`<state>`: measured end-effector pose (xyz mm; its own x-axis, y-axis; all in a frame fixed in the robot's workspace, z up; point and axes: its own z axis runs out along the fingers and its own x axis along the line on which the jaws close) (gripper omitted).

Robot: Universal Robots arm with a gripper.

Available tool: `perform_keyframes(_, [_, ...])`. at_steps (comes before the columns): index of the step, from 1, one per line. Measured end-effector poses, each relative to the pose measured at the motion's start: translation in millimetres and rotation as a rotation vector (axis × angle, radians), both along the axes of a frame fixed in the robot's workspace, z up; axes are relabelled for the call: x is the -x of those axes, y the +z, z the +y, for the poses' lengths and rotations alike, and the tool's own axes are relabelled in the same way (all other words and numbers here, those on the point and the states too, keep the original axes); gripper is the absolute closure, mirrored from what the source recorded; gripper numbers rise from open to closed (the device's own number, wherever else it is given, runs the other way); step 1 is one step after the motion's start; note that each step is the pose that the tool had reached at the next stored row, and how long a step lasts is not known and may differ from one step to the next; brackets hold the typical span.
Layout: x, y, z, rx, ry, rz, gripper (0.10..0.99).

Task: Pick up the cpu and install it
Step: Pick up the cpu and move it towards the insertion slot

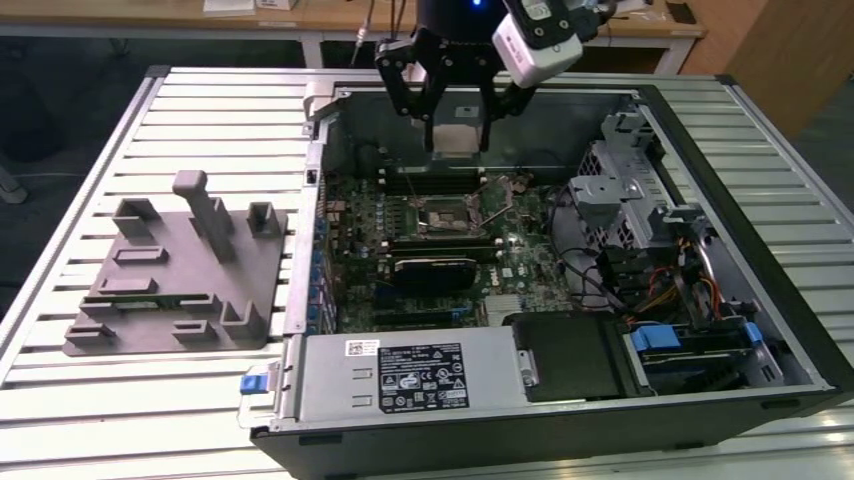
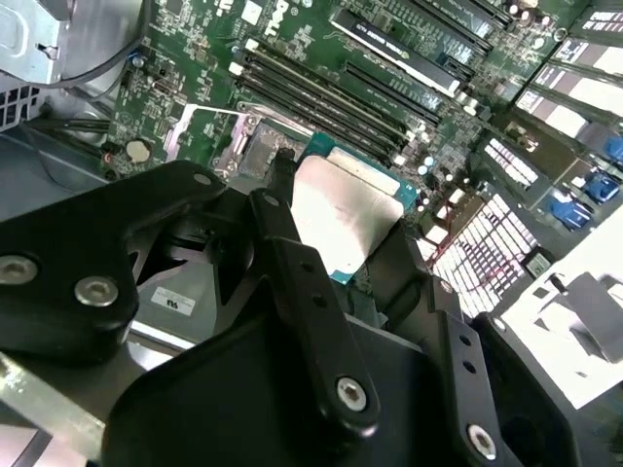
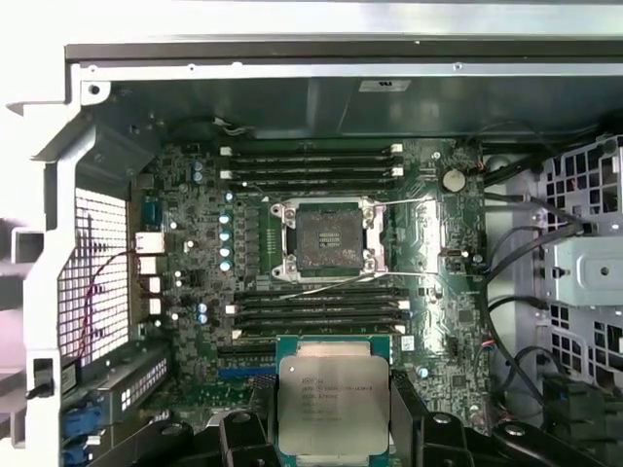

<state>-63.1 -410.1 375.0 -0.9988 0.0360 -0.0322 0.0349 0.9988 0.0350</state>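
The flat square cpu (image 3: 331,404) has a shiny silver-grey metal top with a teal-green rim (faint dark print runs across the plate). The angular metal gripper (image 1: 457,126) is matt black with silvery screw heads. The printed motherboard (image 3: 428,292) is deep green, dotted with pale blue capacitors. Its square socket (image 3: 328,239) is silver-framed and dark inside, perhaps brownish. The moulded plastic fixture tray (image 1: 174,290) is plain grey, on a ribbed table (image 1: 80,390) striped pale silver-white.
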Motion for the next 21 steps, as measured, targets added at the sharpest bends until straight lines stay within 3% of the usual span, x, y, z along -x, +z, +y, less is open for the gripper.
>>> perform_keyframes(5, [-0.4,-9.0,1.6,0.004,0.000,0.0005,0.541])
perform_keyframes(10, [-1.4,-18.1,8.1,0.007,0.000,0.0024,0.541])
perform_keyframes(14, [-3.8,-24.9,15.7,0.009,0.000,0.0066,0.541])
perform_keyframes(21, [-5.4,-36.6,36.8,0.015,0.000,0.0112,0.541])
